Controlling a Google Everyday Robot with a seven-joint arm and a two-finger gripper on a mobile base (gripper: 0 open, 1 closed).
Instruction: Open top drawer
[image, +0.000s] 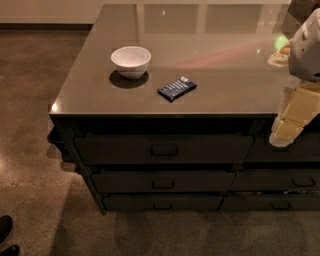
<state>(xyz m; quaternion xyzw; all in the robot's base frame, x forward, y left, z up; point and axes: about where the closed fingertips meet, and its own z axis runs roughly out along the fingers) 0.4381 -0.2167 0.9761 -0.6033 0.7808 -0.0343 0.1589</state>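
I see my cream-coloured gripper (281, 139) at the right edge, by the counter's front. The top drawer (164, 149) is dark grey-black, and the counter (225, 75) is glossy grey-brown. The bowl (131, 61) is white, the packet (177, 89) dark blue with white print, the floor (30, 100) mottled brown.

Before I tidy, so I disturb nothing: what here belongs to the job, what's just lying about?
Job: top drawer with loop handle; gripper right of it, at the counter's front edge.
Lying about: white bowl, dark blue snack packet, on the counter.
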